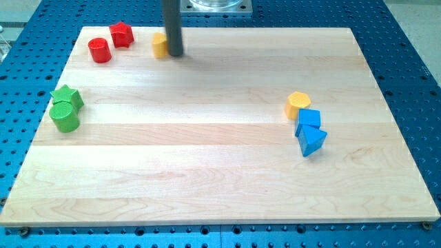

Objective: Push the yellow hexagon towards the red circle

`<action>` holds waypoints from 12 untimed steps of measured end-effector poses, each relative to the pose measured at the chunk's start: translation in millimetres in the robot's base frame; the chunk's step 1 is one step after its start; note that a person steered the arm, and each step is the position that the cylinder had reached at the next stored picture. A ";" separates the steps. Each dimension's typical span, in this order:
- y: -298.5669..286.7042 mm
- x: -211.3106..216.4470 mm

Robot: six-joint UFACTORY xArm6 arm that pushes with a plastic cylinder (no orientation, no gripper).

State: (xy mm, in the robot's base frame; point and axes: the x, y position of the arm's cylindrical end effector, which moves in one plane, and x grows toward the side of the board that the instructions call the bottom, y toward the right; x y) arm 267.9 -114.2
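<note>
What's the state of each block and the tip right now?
my tip: down on the board, touching the right side of the top yellow block
yellow block: partly hidden, shape unclear
red circle: upright, apart from red star
red star: untouched
yellow hexagon: far right, against blue cube
blue cube: touching blue triangle
blue triangle: flat
green star: touching green circle
green circle: flat

Red star (122, 34), green blocks (65, 110), blue blocks (309, 131), wooden board (207, 158).

On the table (207, 158), red circle (100, 50), red star (122, 34) and a yellow block (159, 45) just left of my tip (175, 54) sit near the top-left corner, green star (67, 97) and green circle (65, 118) by the left edge, and yellow hexagon (298, 105), blue cube (309, 121) and blue triangle (312, 141) toward the right edge.
</note>
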 end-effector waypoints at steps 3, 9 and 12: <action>128.1 15.3; 162.6 166.3; 191.8 126.0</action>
State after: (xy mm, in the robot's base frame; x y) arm 393.9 77.5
